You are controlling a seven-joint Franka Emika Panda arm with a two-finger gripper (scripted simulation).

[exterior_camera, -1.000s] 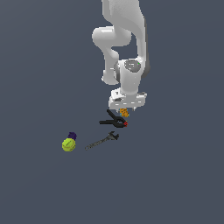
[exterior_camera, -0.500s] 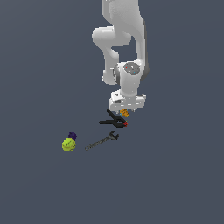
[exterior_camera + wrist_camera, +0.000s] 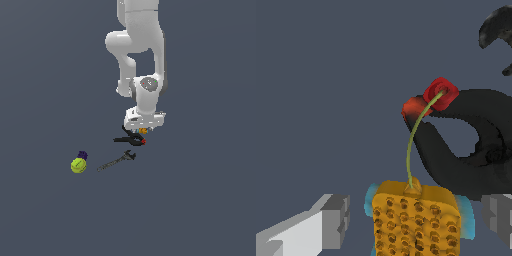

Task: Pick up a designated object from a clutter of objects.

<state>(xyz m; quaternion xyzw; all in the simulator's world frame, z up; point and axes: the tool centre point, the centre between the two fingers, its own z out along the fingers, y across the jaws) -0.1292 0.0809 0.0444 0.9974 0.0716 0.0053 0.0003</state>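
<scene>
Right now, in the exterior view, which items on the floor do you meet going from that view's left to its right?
Ball with the purple piece just above it → wrench → clamp → orange item under the pincer.

This is no real room but a bare simulated test scene: a flat, uniform slate-grey ground (image 3: 45, 60) fills both views, without walls, furniture or horizon. A smooth white jointed robot arm (image 3: 140, 55) reaches down from the top of the exterior view over a few small rendered items, among them a black clamp with red tips (image 3: 131, 140) and a dark grey wrench (image 3: 116, 162).
</scene>
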